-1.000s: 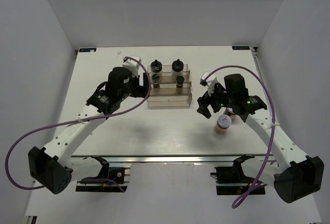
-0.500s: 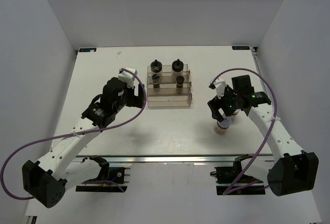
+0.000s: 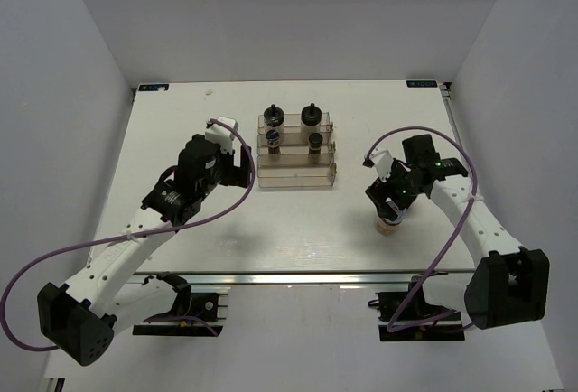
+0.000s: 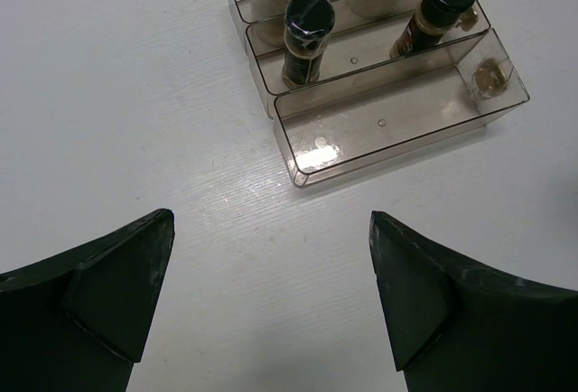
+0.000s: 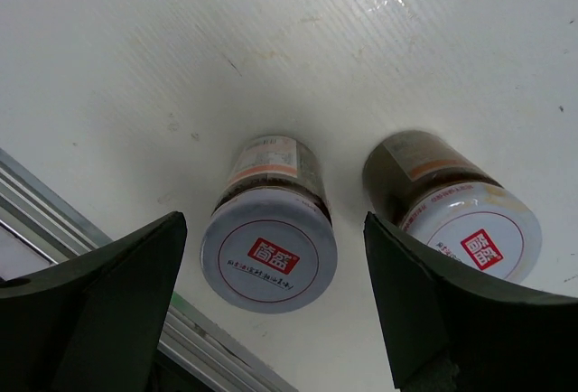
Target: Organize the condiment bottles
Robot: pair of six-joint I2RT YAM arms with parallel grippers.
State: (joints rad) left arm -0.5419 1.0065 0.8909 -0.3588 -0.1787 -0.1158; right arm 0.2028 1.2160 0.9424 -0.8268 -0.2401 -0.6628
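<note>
**mixer_04:** ok so where is everything sat right now? can't make out much from the overhead.

**jarhead:** Four of them are seen in the clear stepped rack [image 4: 397, 116], which is parked toward the far middle of the counter [image 3: 172, 121]. Two dark bottles [image 4: 306, 38] with black caps are stood upright on the middle step. Two knob-topped jars [image 3: 311, 116] are lined up on the back step behind them. The other two are found out on the counter to the right, close to the near edge. A brownish red-marked jar [image 5: 268, 247] with a white lid is stood upright there, and a second red-marked jar [image 5: 470, 234] is set near it, not touching.

**mixer_04:** and the hands? anything grabbed?

**jarhead:** Nope, nothing is gripped. The right hand [image 5: 274, 219] is held directly over the red-marked jar with its fingers [image 5: 99, 311] spread. The jar is framed between them, and a thin gap can be seen on each side of the lid. The second red-marked jar is partly covered by one finger. The left hand [image 4: 271, 220] is held above bare counter just left of the rack. It's spread wide too, with only counter seen between its fingers, and the rack is in view ahead of it.
</note>
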